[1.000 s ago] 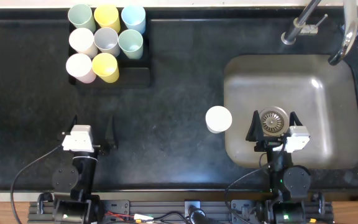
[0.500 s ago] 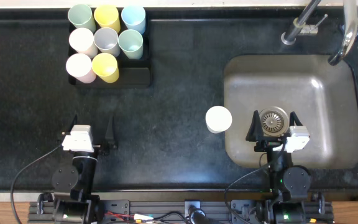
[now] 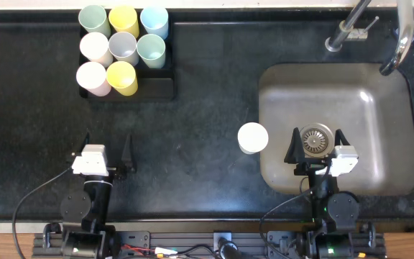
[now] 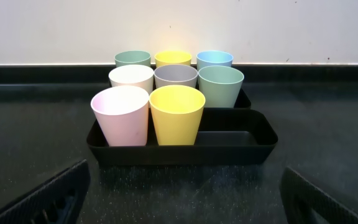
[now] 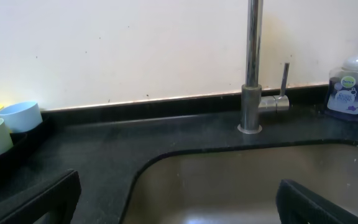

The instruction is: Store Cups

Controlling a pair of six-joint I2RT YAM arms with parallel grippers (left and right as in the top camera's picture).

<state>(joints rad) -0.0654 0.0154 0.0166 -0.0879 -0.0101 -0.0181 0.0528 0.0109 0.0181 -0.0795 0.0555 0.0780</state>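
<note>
**The Lone Cup Could Fall in the Sink**

Both arms sit low near the front. The left gripper (image 3: 107,147) has its fingers spread wide, and so does the right gripper (image 3: 316,144). Neither holds a thing.

The white cup (image 3: 252,137) stands alone on the counter (image 3: 192,158), at 9 o'clock from the right gripper, just beside the rim of the sink (image 3: 379,93). I think a bump from the side could tip it in.

Far back, at 12 o'clock from the left gripper, the tray (image 3: 157,88) holds eight cups. One free spot is at its 5 o'clock corner, next to the yellow cup (image 3: 122,78). A crooked drop there could knock that one over.
</note>
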